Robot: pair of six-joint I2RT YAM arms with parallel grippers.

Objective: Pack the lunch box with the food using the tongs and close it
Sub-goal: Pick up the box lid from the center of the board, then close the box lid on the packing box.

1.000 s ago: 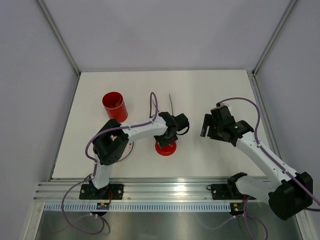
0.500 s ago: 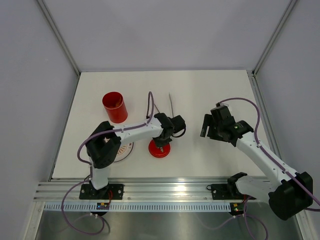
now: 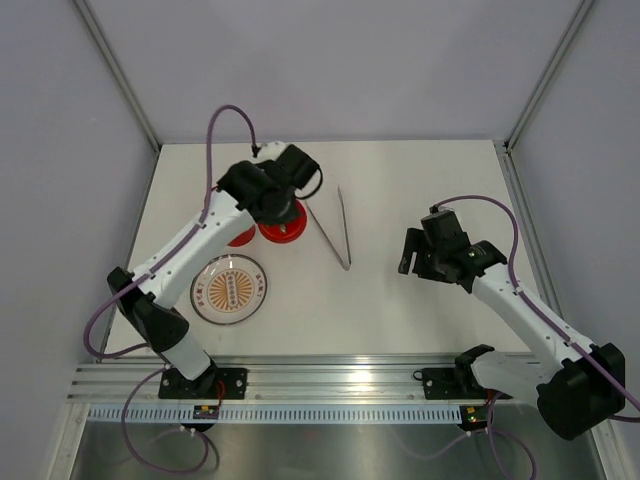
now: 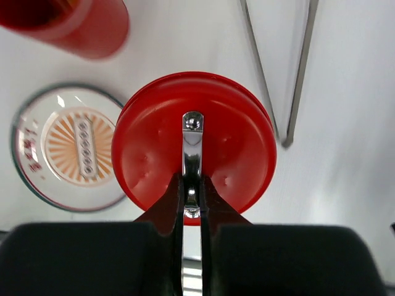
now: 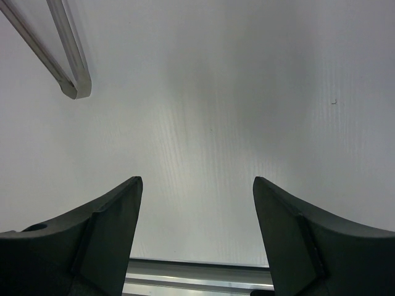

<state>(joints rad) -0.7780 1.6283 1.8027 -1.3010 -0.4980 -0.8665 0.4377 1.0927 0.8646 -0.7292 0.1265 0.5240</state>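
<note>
A white table (image 3: 420, 180) is carrying three things. A clear plate (image 3: 229, 290) with an orange pattern is lying near its front left corner. A red lunch box (image 4: 80, 28) is standing behind the plate. Thin metal tongs (image 4: 300, 68) are lying near the middle, joined end toward the front edge.

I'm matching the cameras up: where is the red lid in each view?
Top external: lid is upper left of centre, partly under the left arm.
Left wrist: lid fills the centre.
Right wrist: not in view.
Shared landmark: the tongs appear in all three views, and lie right of the lid where it shows.
</note>
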